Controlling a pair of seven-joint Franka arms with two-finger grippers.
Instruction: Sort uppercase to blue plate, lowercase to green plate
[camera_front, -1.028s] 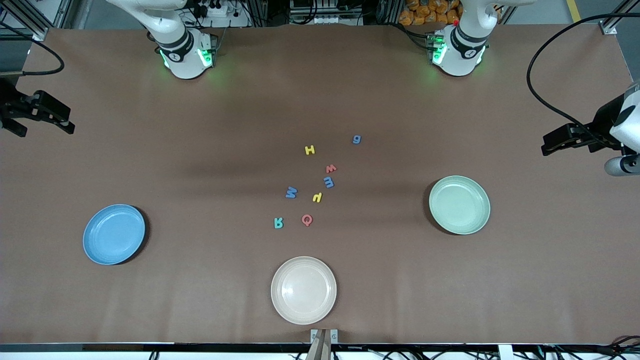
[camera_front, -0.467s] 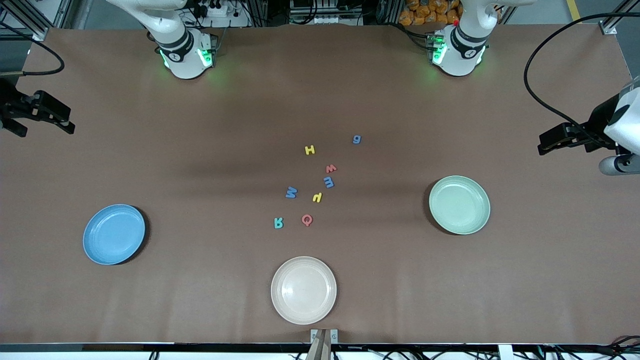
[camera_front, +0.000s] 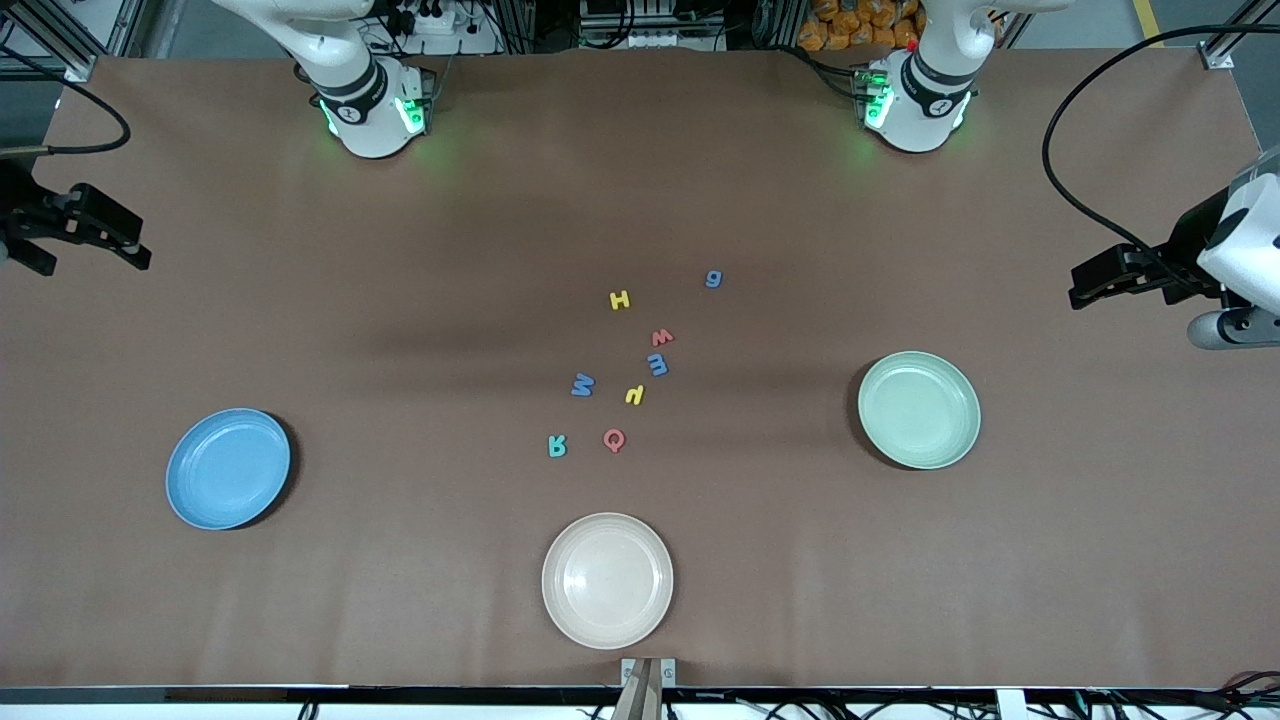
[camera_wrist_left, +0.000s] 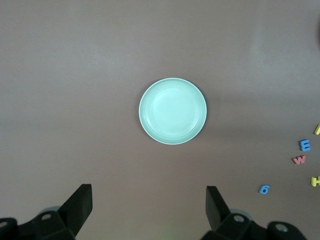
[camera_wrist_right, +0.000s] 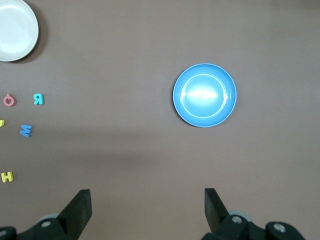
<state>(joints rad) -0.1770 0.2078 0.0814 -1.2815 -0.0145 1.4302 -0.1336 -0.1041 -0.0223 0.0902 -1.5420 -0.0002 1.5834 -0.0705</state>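
While letters (camera_front: 620, 360) cluster mid-table, each end effector (open) hangs well apart

front: high, faces bases | wrists: look straight down from high up — share letters (camera_front: 620, 360) with front

Even overhead light is falling on the table (camera_front: 300, 620); soft shadows are pooling mid-frame, glare is shining on the blue plate (camera_wrist_right: 205, 95), everything staying sharp.

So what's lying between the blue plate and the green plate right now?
In the front view, the letter cluster lies between the blue plate and the green plate; the teal R and red Q fall closest to that line.
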